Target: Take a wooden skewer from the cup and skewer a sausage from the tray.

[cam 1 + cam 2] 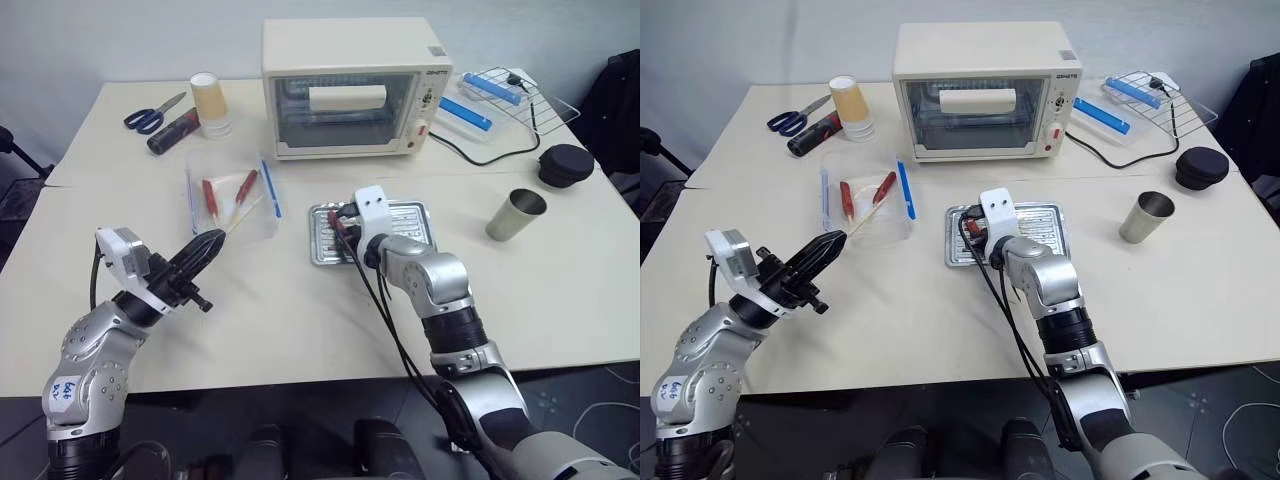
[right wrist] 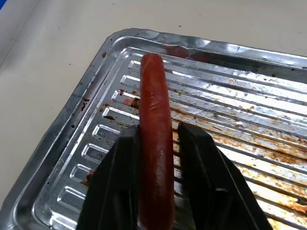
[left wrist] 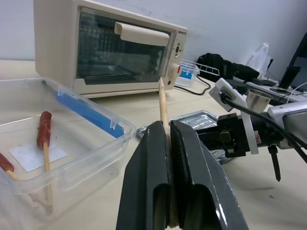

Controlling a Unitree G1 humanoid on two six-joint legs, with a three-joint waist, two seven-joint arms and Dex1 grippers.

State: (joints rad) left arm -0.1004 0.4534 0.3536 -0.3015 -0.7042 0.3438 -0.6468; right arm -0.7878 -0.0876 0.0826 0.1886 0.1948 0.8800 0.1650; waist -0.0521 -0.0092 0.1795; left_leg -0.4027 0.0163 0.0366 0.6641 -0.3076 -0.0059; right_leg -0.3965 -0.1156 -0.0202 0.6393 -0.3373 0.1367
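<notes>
The wooden skewer is clamped between the shut fingers of my left gripper, its tip pointing up and forward above the table's left front. Over the silver tray my right gripper is shut on the dark red sausage, one finger pressed to each side of it. The sausage lies lengthwise along the fingers, just over the tray's ridged, greasy bottom near one corner. The metal cup stands to the right of the tray, apart from both grippers.
A clear plastic container holding skewered sausages lies left of the tray. Behind it stand a cream toaster oven, stacked paper cups, scissors and a dark tool. A wire rack and a black round object are back right.
</notes>
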